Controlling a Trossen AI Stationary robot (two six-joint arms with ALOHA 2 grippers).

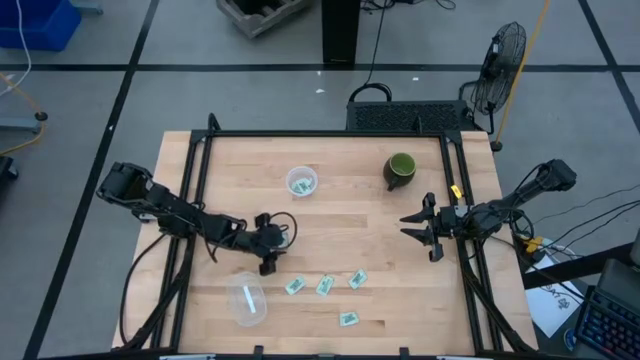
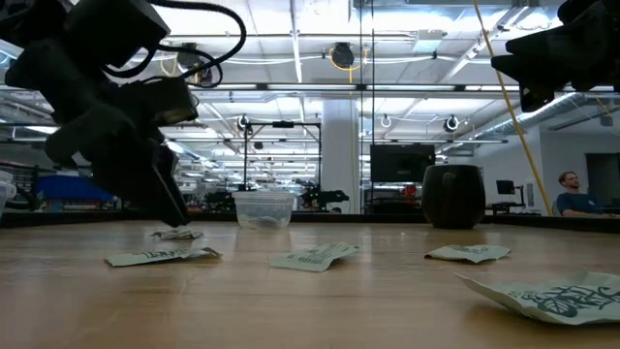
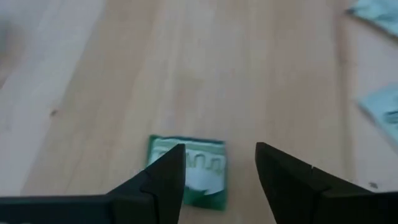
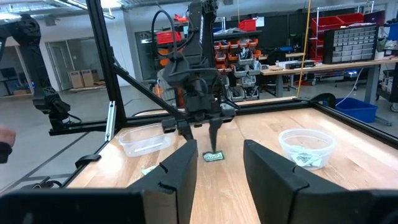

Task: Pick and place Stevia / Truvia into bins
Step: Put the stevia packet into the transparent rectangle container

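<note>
Overhead, a pale wooden tabletop (image 1: 340, 210) in a black metal frame fills the scene, inside a large workshop with grey floor, shelving and a fan; a person sits far off in the background of the low view. Two dark arms reach in from opposite sides. The left gripper (image 1: 268, 243) is low over the tabletop near its middle, jaws released and straddling a green and white sachet (image 3: 188, 170) that lies flat between them, likely lined up for a pinch. The right gripper (image 1: 428, 227) waits off to the right side, jaws spread, holding nothing. An oval clear tub (image 1: 246, 298) sits near the front edge, close to the left gripper, empty. A round clear cup (image 1: 302, 181) farther back already holds some sachets. A dark green mug (image 1: 400, 170) stands beside it, apart. Four more sachets (image 1: 324, 286) lie scattered near the front, still to be collected.
</note>
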